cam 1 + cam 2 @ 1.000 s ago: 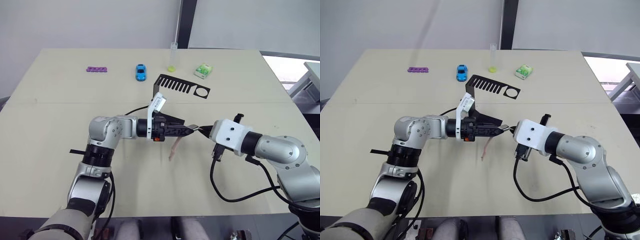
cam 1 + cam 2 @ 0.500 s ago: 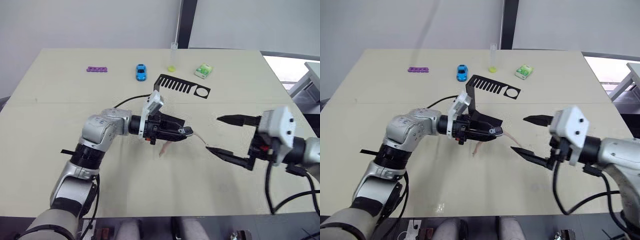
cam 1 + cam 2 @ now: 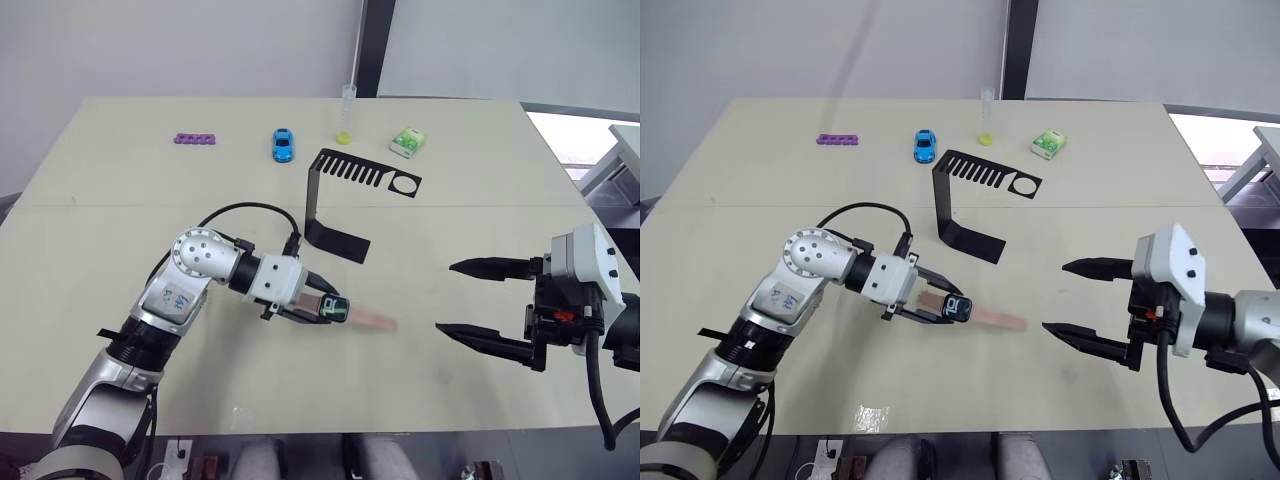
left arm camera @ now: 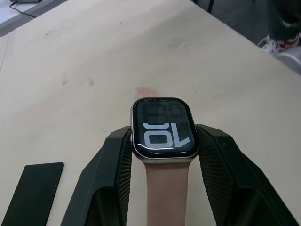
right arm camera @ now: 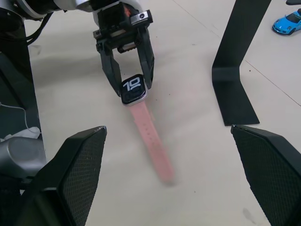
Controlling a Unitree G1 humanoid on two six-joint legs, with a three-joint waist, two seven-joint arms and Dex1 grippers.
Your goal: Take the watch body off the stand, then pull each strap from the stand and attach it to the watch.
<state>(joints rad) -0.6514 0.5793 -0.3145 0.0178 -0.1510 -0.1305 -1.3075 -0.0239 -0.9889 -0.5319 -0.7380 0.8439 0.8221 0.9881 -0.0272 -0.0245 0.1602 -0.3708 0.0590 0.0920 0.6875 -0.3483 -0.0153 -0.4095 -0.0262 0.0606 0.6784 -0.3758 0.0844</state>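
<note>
Since half a second ago, our left pincer point(image 3: 322, 307) has swung down and toward us, carrying the small rounded-square watch body with its dark lit screen and silver rim point(image 3: 334, 309) low over the pale beige tabletop point(image 3: 120, 200); our right pincer point(image 3: 470, 300) has drawn a little farther off to the right. A second ago the two pincers met tip to tip over the middle of the table.

We see the left pincer clamped on the watch body, one ridged black finger point(image 4: 110, 165) pressed to each side of the case. One pale pink-beige strap point(image 3: 997, 319) runs from the watch away from the left pincer, toward our right pincer, held out above the table. The second strap point(image 4: 165, 193) leaves the opposite edge of the case and passes back between the fingers.

Our right pincer stands wide apart and holds nothing, its two black fingers point(image 3: 487, 268) pointing toward the watch, well clear of the strap's free end.

Beyond the left pincer stands the thin black sheet-metal C-shaped stand point(image 3: 320, 200), its flat base near the pincer and its comb-slotted top arm ending in a ring farther off. Past the stand we see a small blue toy car point(image 3: 282, 144), a green-and-white small box point(image 3: 406, 141), a clear tube with yellow-green liquid point(image 3: 346, 112) and a purple strip of linked rings point(image 3: 193, 139).
</note>
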